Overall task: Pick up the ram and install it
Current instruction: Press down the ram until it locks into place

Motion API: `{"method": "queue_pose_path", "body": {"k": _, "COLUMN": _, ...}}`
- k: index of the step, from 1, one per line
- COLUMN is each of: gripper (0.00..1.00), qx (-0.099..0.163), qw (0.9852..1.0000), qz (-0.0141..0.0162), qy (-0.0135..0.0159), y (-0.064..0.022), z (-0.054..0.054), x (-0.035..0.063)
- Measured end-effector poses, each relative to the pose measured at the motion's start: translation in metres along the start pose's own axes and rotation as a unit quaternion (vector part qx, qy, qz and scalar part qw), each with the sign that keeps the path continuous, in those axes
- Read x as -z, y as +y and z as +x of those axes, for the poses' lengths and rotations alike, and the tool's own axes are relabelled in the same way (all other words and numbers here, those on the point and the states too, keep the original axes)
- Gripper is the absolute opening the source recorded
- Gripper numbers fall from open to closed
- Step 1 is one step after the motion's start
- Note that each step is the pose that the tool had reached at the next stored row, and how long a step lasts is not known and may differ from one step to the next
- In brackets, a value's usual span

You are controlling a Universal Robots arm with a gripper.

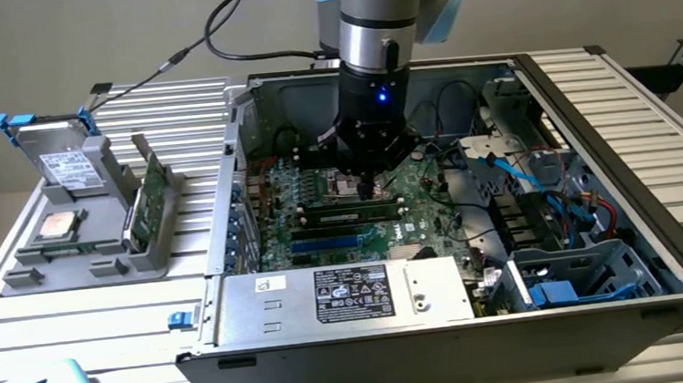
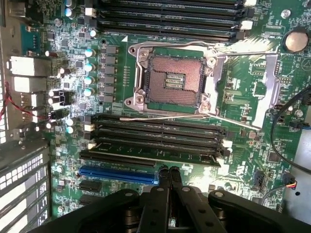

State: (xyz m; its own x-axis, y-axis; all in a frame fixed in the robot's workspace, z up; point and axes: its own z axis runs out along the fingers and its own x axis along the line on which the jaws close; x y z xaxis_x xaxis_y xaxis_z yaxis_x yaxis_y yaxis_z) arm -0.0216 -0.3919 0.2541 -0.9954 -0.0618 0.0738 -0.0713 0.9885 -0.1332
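The ram (image 1: 350,215), a slim dark-green stick with black chips, lies lengthwise in one of the motherboard's memory slots inside the open computer case. In the wrist view the ram (image 2: 150,152) sits in the slot of the near bank closest to my fingers, its green edge showing between the latches. My gripper (image 1: 370,187) hangs just above the board, over the ram's middle. My gripper (image 2: 168,171) is shut, the two fingertips pressed together with nothing between them, right beside the seated stick.
The empty processor socket (image 2: 175,80) lies beyond the memory slots, and a blue expansion slot (image 2: 119,173) beside them. A grey rack on the exterior view's left holds a green bracket card (image 1: 148,202), a silver processor chip (image 1: 58,225) and a drive (image 1: 65,163). The power supply (image 1: 343,296) fronts the case.
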Motion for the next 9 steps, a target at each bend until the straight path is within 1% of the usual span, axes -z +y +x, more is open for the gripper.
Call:
{"method": "queue_pose_path", "body": {"k": 4, "gripper": 0.11, "qx": -0.019, "qw": 0.9998, "qz": -0.0014, "qy": 0.0024, "y": 0.0000, "z": 0.0001, "x": 0.0000}}
{"method": "queue_pose_path", "body": {"k": 9, "gripper": 0.11, "qx": -0.021, "qw": 0.9998, "qz": -0.0016, "qy": 0.0027, "y": 0.0000, "z": 0.0002, "x": -0.0001}}
